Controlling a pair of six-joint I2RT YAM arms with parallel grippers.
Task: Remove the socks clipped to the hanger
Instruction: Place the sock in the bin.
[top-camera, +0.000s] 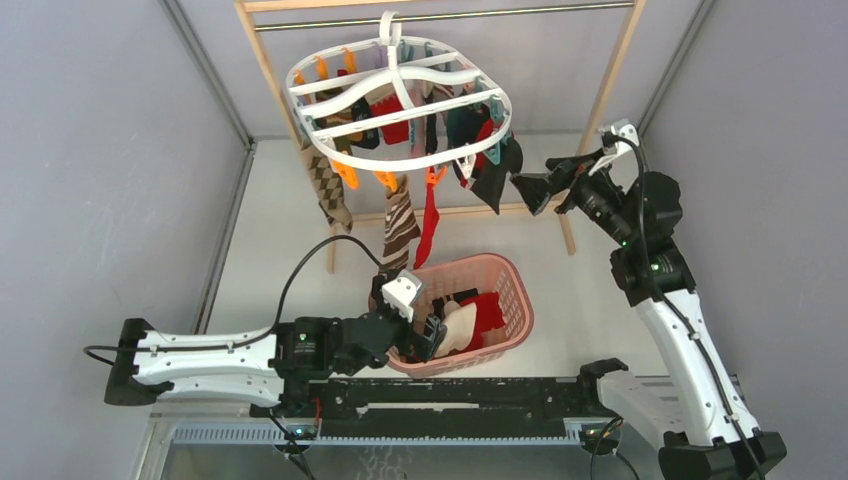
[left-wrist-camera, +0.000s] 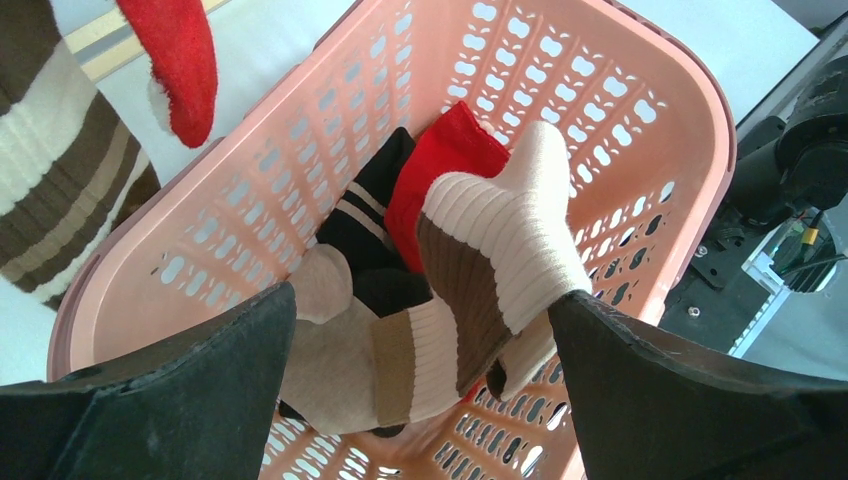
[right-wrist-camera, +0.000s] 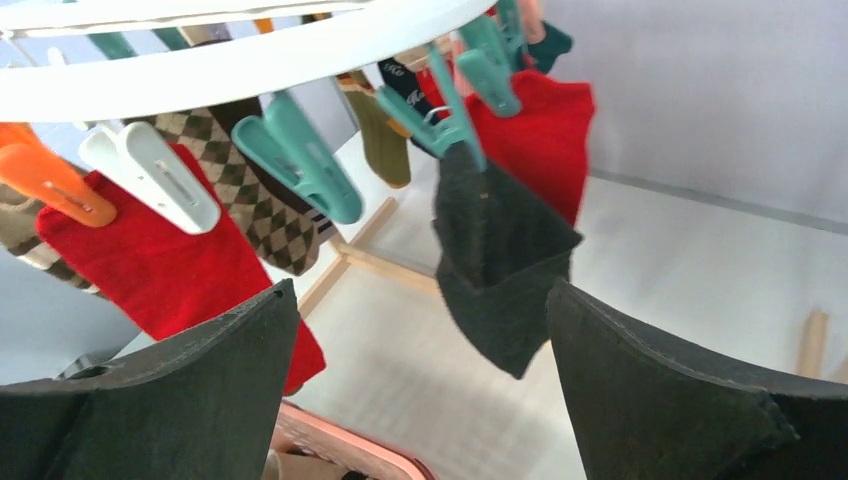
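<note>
Up at 12 o'clock in the top view, the hanger (top-camera: 400, 88) is hanging by its hook from the metal rod (top-camera: 440, 14), w/ socks (top-camera: 400, 225) dangling off its clips. R gripper (top-camera: 530, 190) is hovering at 3 o'clock of the frame, just beside a dark sock (top-camera: 495, 182) at the rim. Top cam isn't giving a clear look at those jaws, but the R wrist cam is: they're standing wide apart, gripping nothing, w/ the dark sock hanging from a teal clip (right-wrist-camera: 445, 125) beyond the gap. That cam is also picking up a red sock (right-wrist-camera: 170, 260) at 9 o'clock and an argyle sock (right-wrist-camera: 255, 205) behind it. L gripper (top-camera: 432, 335) is sitting toward 6 o'clock, over the near rim of the pink basket (top-camera: 515, 300). L wrist cam is showing what the top cam is mostly hiding: jaws spread wide, holding nothing, and a cream-brown sock (left-wrist-camera: 480, 270) lying below them on red and black ones inside the basket.
</note>
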